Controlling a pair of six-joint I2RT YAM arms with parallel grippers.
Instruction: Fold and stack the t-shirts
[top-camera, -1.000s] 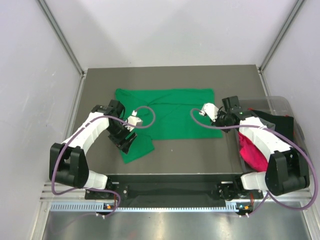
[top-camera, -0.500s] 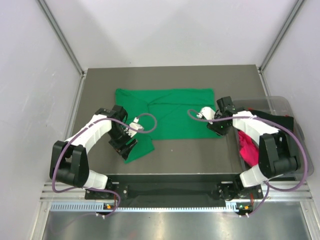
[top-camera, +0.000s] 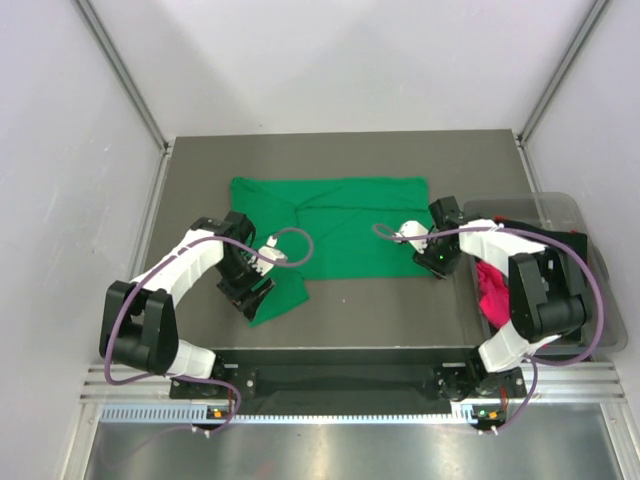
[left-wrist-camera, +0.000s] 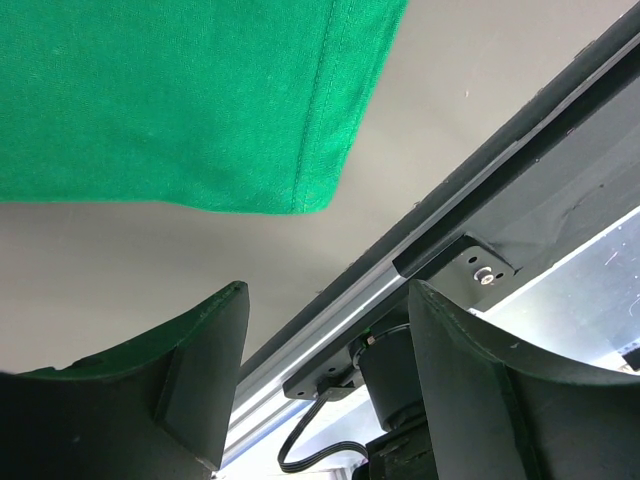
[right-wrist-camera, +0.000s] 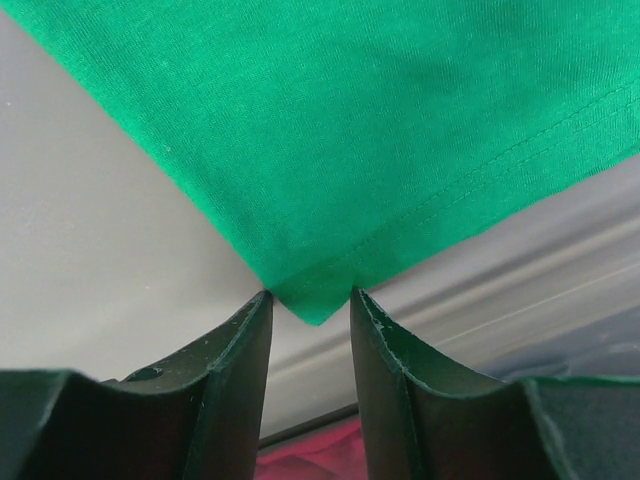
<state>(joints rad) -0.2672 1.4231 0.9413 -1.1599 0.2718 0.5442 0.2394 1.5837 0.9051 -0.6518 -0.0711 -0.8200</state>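
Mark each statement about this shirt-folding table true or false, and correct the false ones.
1. A green shirt lies on the table. True.
2. The left gripper is clamped on that shirt. False: its jaws stand open with nothing between them.
3. A corner of the green shirt points into the gap of the right gripper. True.
4. The clear bin on the right holds a yellow shirt. False: it holds pink cloth and black cloth.
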